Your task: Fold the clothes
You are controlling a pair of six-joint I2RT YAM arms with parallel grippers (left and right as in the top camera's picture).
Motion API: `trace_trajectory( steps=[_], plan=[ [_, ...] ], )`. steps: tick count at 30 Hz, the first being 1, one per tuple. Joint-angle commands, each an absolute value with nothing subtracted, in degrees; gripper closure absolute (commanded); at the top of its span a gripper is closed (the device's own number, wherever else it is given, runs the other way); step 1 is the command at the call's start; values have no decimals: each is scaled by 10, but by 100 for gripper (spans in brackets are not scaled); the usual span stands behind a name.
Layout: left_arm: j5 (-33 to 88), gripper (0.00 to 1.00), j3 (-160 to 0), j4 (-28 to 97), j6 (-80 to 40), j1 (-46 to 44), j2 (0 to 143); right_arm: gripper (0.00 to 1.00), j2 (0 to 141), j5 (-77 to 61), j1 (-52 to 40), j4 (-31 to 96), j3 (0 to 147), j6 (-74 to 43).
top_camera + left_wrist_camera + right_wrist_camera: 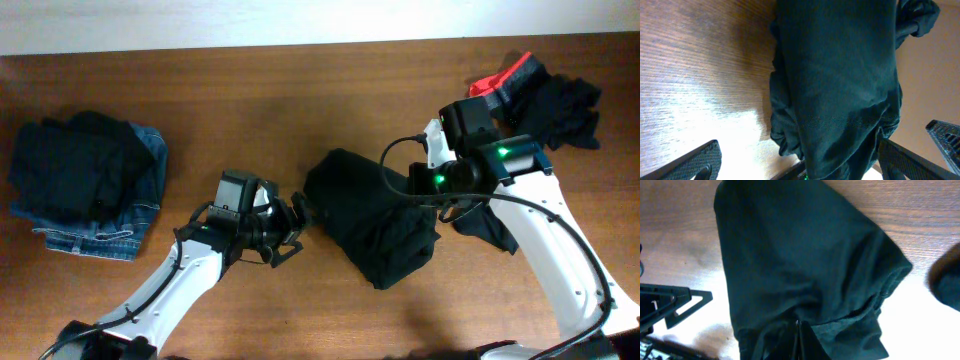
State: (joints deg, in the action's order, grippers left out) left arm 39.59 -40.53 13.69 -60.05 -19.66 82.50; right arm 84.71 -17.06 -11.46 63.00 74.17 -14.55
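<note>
A bunched black garment [365, 215] lies mid-table and fills both wrist views [840, 85] [800, 260]. My right gripper [412, 188] hovers above its right side, shut and empty, with the black cloth below the closed fingertips [797, 337]. My left gripper [295, 228] stands open just left of the garment, its ribbed fingers [695, 160] wide apart, with the cloth's near edge hanging between them in the left wrist view. Nothing is gripped there.
Black garments stacked on blue denim jeans [95, 215] sit at the far left. A black heap with a red-edged piece [510, 75] lies at the back right. More dark cloth [490, 230] shows under my right arm.
</note>
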Motion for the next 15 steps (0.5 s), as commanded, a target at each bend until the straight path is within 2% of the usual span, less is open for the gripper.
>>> trace_trajectory(
  steps=[1, 6, 10, 15],
  plan=[
    [391, 1, -401, 130, -595, -198, 828, 96, 866, -196, -140, 610, 714, -134],
    [392, 1, -401, 128, -595, -198, 828, 96, 907, -163, -169, 581, 647, -142],
    [395, 1, -401, 129, -605, -198, 828, 96, 942, -84, -161, 549, 599, -192],
    [394, 1, -401, 126, -623, -199, 829, 96, 974, -73, -141, 521, 576, -205]
  ],
)
